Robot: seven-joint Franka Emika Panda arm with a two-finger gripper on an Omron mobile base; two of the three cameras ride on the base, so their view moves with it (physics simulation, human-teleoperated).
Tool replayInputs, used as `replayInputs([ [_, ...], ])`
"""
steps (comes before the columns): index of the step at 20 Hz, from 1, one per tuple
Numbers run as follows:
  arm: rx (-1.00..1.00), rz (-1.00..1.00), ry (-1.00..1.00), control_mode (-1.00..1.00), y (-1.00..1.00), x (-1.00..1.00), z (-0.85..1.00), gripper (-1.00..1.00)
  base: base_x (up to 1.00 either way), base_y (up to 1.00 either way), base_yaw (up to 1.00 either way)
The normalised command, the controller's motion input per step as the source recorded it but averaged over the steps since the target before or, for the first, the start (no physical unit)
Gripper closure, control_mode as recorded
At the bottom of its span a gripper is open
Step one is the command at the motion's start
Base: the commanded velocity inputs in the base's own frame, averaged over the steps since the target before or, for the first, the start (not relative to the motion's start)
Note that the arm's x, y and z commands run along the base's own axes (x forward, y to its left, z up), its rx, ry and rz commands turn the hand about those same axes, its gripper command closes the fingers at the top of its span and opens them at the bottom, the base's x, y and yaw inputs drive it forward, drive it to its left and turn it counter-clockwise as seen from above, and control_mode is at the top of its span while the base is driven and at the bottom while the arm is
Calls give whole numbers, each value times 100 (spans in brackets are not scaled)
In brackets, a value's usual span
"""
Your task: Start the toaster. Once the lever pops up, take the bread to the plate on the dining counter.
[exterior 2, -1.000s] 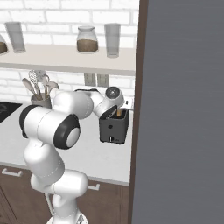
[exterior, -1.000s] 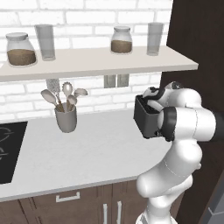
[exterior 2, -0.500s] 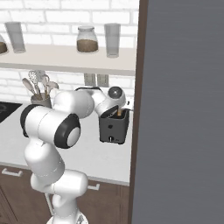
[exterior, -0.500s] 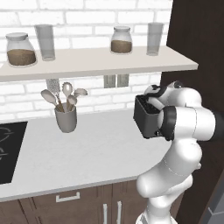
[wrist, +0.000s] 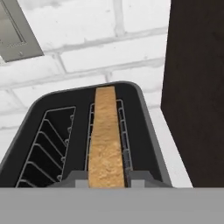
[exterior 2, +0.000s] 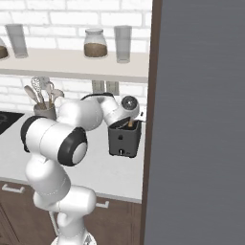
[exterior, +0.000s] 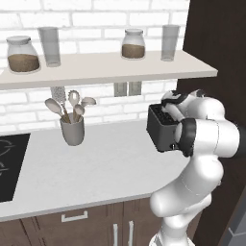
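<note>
The dark toaster (exterior: 160,128) (exterior 2: 124,139) stands at the worktop's right end, against the dark cabinet side. In the hand view I look down into the toaster (wrist: 52,109): the golden-brown bread (wrist: 105,135) stands upright in the right slot and the left slot is empty. My gripper (wrist: 106,180) (exterior 2: 128,119) hangs over the toaster top, shut on the bread, with a grey fingertip (wrist: 79,180) pressed on each face of the slice. A small pale tab, the lever (exterior 2: 121,152), shows low on the narrow end face. The plate and the dining counter are out of view.
A tall dark cabinet (exterior: 216,48) (exterior 2: 201,119) walls off the right side close to the toaster. A shelf (exterior: 110,67) with jars and glasses hangs above. A grey utensil crock (exterior: 72,129) stands further left, a black cooktop (exterior: 9,163) at the far left, and a wall outlet (exterior: 128,89) behind.
</note>
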Motion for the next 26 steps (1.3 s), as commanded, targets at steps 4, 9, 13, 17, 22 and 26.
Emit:
replayInputs([
  [4,0,0,-15,-100,0,-50,21,100,0,0,0],
  [9,-5,0,-13,-100,2,-35,30,100,0,0,0],
  [13,-12,0,-5,-100,1,-11,74,100,0,0,0],
  [17,-12,2,-1,-100,9,-35,77,100,0,0,0],
  [22,-9,3,0,-100,31,-59,46,100,0,0,0],
  [26,-3,5,0,-100,27,-51,69,100,0,0,0],
])
